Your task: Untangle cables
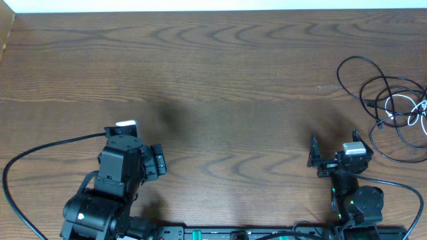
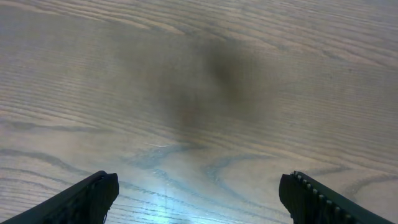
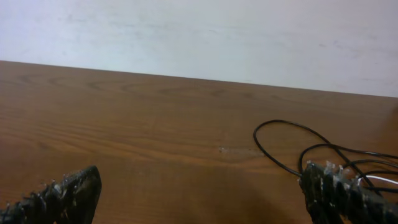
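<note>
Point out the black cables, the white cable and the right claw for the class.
black cables [image 1: 360, 57]: overhead view, top of the big outer loop.
white cable [image 1: 412, 112]: overhead view, its bright curl among the black ones.
right claw [image 3: 199, 185]: right wrist view, the open gap midway between its fingertips.

Brown wooden bench [image 1: 220, 73], pale wall [image 3: 199, 37] behind.
Wavy grain runs across the whole top, and the plain white wall meets its far edge. Soft blurred shadows [image 1: 167, 119] lie on the wood, and a faint glare [image 2: 163, 208] shines on its near left part.
</note>
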Robot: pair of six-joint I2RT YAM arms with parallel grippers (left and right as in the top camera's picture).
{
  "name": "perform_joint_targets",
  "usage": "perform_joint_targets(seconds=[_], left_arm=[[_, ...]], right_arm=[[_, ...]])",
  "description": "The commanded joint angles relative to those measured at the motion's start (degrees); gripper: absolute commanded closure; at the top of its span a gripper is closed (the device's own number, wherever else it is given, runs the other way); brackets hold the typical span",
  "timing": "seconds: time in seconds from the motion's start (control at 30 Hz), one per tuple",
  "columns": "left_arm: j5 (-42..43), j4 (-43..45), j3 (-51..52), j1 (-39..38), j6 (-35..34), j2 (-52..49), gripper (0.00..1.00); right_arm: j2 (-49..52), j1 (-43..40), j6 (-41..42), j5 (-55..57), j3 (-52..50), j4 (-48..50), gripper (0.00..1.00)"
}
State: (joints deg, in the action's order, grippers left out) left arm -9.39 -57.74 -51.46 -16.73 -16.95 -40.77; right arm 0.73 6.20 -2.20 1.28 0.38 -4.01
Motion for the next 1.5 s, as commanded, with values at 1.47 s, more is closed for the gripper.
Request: perform_joint_targets(seconds=[1.47], left_arm=[[11.9, 33.7, 33.0, 18.8, 4.4, 31.1, 0.11]], right_arm=[[-0.4, 0.2, -0.9, -0.3, -0.1, -0.3, 0.01]])
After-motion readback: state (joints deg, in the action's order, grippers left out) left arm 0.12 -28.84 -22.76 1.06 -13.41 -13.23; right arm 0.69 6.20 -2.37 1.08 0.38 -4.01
